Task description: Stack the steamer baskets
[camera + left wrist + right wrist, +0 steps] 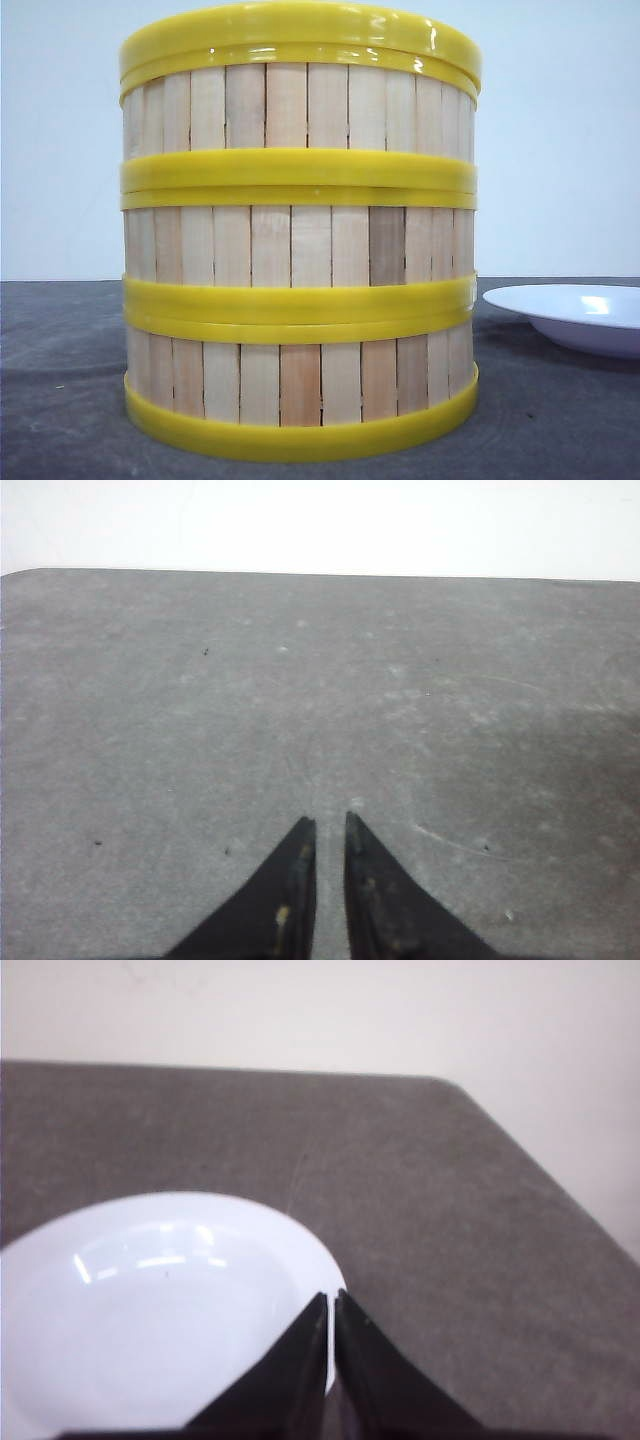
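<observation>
Steamer baskets: three alike, stacked upright in one column close to the front camera, filling the middle of the front view.
Bottom basket: rests on the tabletop; its lower yellow rim meets the surface.
Middle basket: sits squarely on the bottom one, rims touching; one slat right of centre is darker than the rest.
Top basket: crowns the column; its upper yellow rim is glossy and catches the light.
Walls: vertical pale wooden slats between thick yellow bands.
Tabletop: dark grey, matte, faintly speckled.
White plate: right of the column and apart from it, partly cut off by the edge of the front view.
Left gripper: black jaws nearly together, a thin slit between the tips, nothing between them; bare grey tabletop lies beneath.
Right gripper: black jaws pressed almost together, nothing between them; the tips hang over the rim of the white plate.
Backdrop: a plain pale wall behind the tabletop.
</observation>
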Controlling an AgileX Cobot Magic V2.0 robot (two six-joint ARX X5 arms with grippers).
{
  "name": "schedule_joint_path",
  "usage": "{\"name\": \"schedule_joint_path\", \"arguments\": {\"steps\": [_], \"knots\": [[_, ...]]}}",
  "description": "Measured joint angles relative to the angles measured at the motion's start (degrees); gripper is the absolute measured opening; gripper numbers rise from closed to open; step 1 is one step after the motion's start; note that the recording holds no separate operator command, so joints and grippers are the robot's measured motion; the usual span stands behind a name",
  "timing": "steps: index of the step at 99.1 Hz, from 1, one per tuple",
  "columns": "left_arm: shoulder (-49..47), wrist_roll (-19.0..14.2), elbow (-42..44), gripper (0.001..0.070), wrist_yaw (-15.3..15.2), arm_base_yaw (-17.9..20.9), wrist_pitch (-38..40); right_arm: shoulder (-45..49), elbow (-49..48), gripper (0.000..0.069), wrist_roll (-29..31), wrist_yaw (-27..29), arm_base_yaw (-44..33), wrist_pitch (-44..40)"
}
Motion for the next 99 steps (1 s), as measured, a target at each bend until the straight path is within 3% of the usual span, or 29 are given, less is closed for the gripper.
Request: {"name": "schedule_joint_path", "arguments": {"steps": [32, 99], "knots": [[0.0, 0.0, 0.0, 0.0024, 0.0, 0.0, 0.0, -7.5, -7.1, 0.0004, 0.0, -3.4, 0.0, 0.1], [0.0, 0.0, 0.0, 0.0024, 0.0, 0.0, 0.0, -7.9, -7.2, 0.0003, -0.4, -3.5, 0.0, 0.4]]}}
